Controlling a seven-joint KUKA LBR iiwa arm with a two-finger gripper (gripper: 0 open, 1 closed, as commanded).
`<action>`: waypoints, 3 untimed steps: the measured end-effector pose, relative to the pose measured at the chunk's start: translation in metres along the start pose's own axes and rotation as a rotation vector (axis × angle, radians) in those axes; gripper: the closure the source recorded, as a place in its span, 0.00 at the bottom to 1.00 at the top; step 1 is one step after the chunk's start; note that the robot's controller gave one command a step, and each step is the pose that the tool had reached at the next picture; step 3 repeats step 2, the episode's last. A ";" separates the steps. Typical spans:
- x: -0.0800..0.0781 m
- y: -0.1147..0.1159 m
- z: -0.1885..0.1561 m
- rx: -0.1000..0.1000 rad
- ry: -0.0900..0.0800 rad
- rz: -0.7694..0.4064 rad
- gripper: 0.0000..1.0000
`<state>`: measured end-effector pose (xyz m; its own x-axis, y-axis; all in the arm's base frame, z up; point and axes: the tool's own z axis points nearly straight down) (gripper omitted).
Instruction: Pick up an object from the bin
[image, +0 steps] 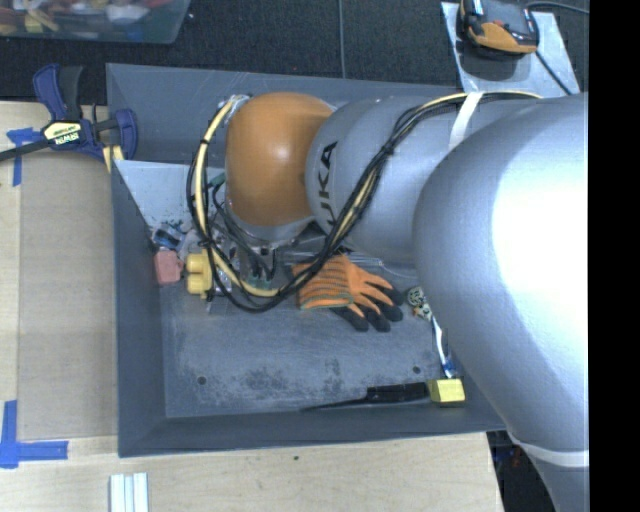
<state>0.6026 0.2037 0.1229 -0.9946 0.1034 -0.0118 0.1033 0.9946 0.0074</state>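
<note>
Gripper (250, 268), grip state indeterminable, stood low between yellow block (197, 272) and orange glove (345, 288); its loose cables (204, 190) risked snagging either.

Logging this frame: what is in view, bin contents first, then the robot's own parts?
glove: one, orange with black fingertips, mid-bin, partly under the arm.
block: one, pink, left part of the floor.
yellow piece: one, just right of the block; kind unclear.
blue bit: one, above the block; too small to tell.
long tool: one, black, yellow at its right end, lower right.
bin: one, grey.
arm: one, silver-grey, from the right.
wrist cover: one, orange.
cables: several, black and yellow, round the wrist.
gripper: one, dark, below the cover.
</note>
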 end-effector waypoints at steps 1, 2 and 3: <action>-0.003 0.001 -0.034 -0.004 -0.009 0.000 1.00; -0.002 0.001 -0.044 -0.003 -0.007 0.000 1.00; -0.002 0.001 -0.044 -0.003 -0.007 0.000 1.00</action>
